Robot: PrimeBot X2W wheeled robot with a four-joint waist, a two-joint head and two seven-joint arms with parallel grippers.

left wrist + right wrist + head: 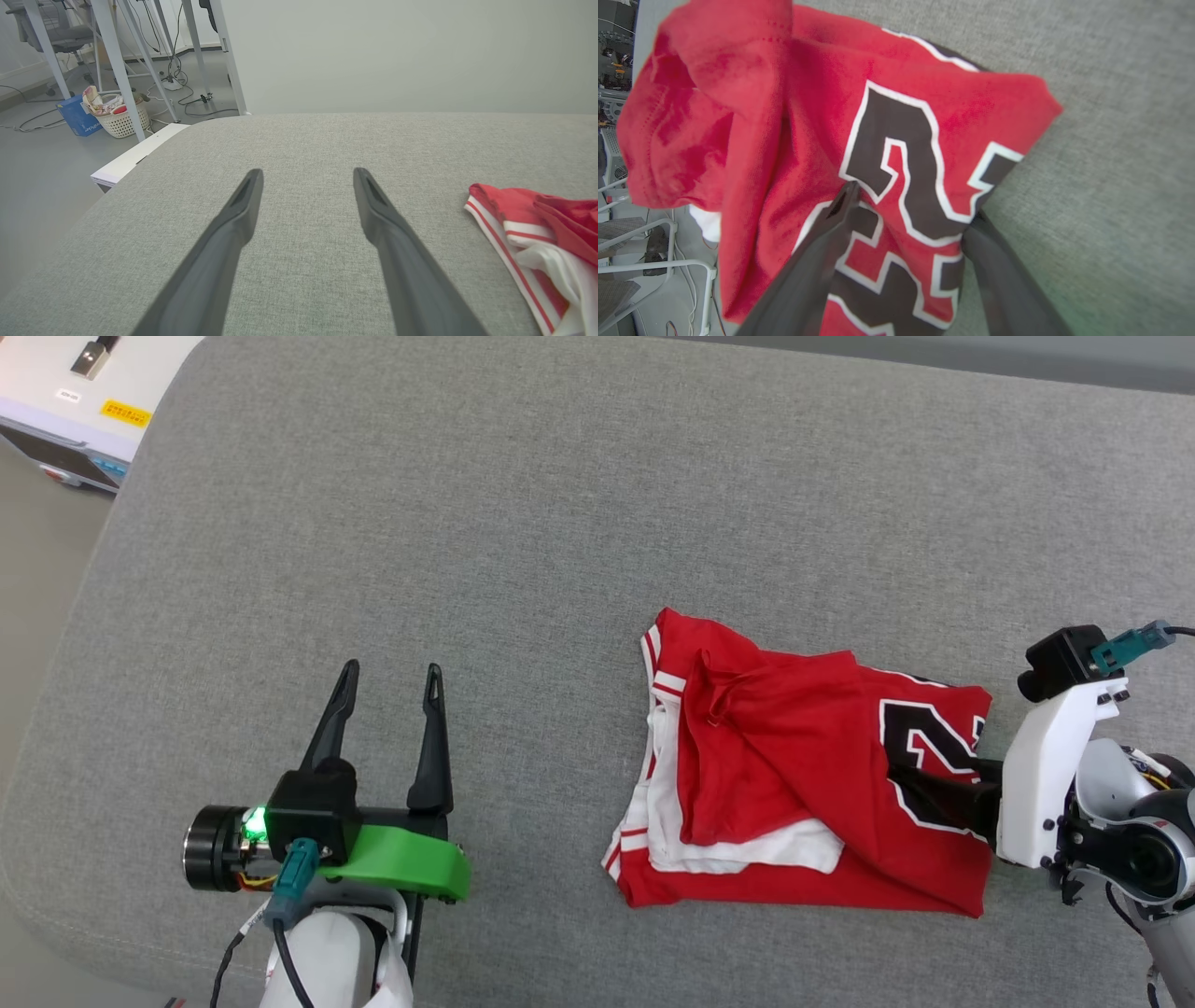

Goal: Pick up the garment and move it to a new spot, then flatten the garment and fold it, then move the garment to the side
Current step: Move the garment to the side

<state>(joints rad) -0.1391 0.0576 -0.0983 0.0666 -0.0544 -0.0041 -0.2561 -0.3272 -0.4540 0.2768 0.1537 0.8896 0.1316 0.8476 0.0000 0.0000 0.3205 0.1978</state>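
Hands are doing different jobs. Toward the near left corner of the surface (pixel 467 523), the left hand (pixel 392 677) is hovering, fingers spread wide and gripping nothing. Right of middle, close to the near edge, the garment (pixel 775 756) is lying folded. At its right edge the right hand (pixel 910 205) is straddling the cloth with fingers wide apart, one lying over the numerals (pixel 920 733) and one reaching beneath, not yet pinching. It is probably preparing the sideways move, and closing on every layer would be keeping the fold intact.
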